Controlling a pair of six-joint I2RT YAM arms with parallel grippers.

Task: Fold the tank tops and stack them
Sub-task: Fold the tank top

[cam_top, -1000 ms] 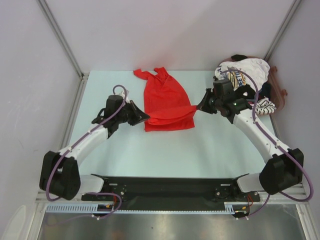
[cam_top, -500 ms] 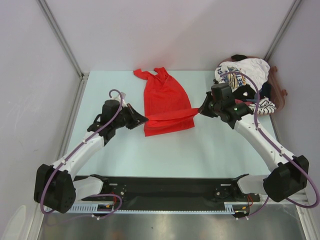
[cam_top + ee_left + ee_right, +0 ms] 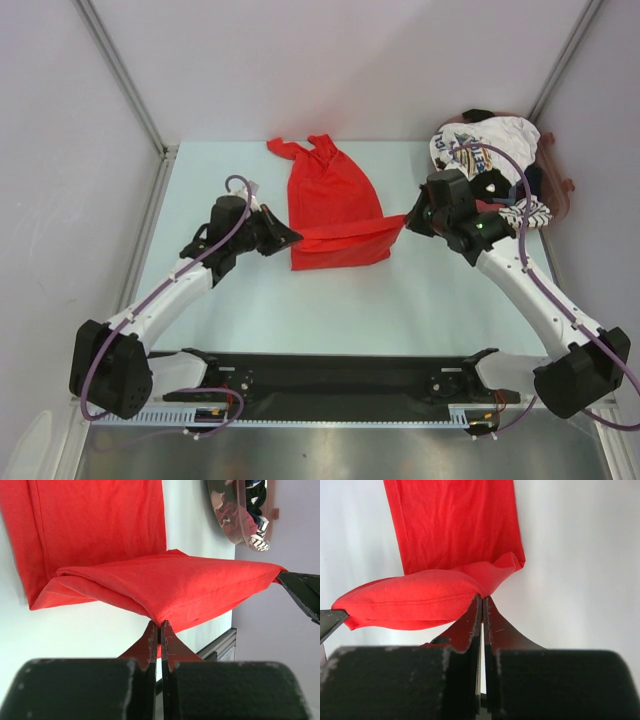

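left pincer (image 3: 296, 236): yours, clamped on red tank top (image 3: 333, 195) hem, left corner
red tank top: mid-bench (image 3: 400, 290), long axis near-far, straps point away from you, hem held up
right pincer (image 3: 405, 220): pinching hem, right corner
other tank tops (image 3: 490, 150): heaped far right

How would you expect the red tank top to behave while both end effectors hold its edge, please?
Probably floppy: the red tank top folds limply between the left end effector and the right end effector. Likely light: two small pinches hold the raised edge. It may wrinkle; folds bunch near each pinch.
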